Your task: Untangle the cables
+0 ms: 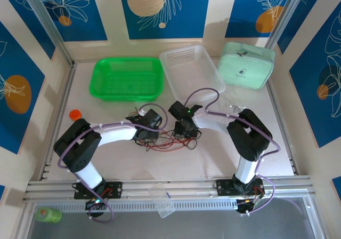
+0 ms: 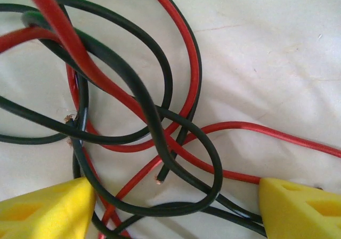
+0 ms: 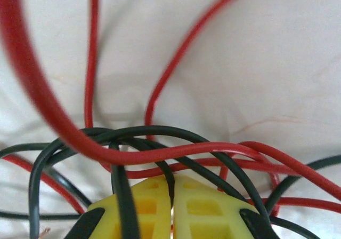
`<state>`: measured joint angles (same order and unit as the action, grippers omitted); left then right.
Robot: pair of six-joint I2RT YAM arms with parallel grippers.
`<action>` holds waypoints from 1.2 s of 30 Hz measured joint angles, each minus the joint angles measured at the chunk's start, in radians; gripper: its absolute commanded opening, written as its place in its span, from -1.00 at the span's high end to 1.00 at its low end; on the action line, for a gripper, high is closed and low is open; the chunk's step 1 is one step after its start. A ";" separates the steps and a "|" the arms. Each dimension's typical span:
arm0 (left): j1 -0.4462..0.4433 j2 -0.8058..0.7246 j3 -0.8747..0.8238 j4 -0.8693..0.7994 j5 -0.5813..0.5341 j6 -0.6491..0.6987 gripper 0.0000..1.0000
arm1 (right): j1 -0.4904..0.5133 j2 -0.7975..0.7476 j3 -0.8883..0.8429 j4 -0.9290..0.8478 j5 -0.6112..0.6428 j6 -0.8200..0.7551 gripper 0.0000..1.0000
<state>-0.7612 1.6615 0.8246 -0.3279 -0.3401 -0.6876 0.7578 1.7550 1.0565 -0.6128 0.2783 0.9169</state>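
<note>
Blue leaf-print panels wall in a pale counter (image 1: 176,164). The cables (image 1: 165,138) lie mid-counter in a loose red and black heap between the two arms.

The left tool (image 2: 170,209) hangs over the heap with its yellow fingers (image 2: 48,209) spread wide, holding nothing. The right tool (image 3: 173,207) has its fingers pressed together, and a black strand (image 3: 169,177) seems to run into the seam.

These wires look light, limp and thin, with smooth insulation that may slip in a pinch. The loops will likely snag on each other, so short, gentle pulls suit them. A good hold is probably a single strand at the heap's edge, or near the cut end (image 2: 159,179) in the left wrist view.

The heap points no single way. Seen from above, its long axis runs left to right.
</note>
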 measured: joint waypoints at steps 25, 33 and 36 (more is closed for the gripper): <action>0.101 -0.140 -0.082 -0.068 -0.009 -0.039 -0.59 | -0.218 -0.529 -0.389 0.126 -0.203 0.190 0.84; 0.101 -0.270 -0.045 -0.222 -0.032 0.013 -0.64 | -0.181 -0.528 -0.356 0.046 -0.203 0.126 0.02; 0.101 -0.309 -0.015 -0.250 -0.032 0.030 -0.65 | -0.172 -0.528 -0.319 0.000 -0.192 0.093 -0.14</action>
<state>-0.6605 1.3529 0.8093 -0.5781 -0.3725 -0.6575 0.5861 1.2266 0.7380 -0.6132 0.0864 1.0103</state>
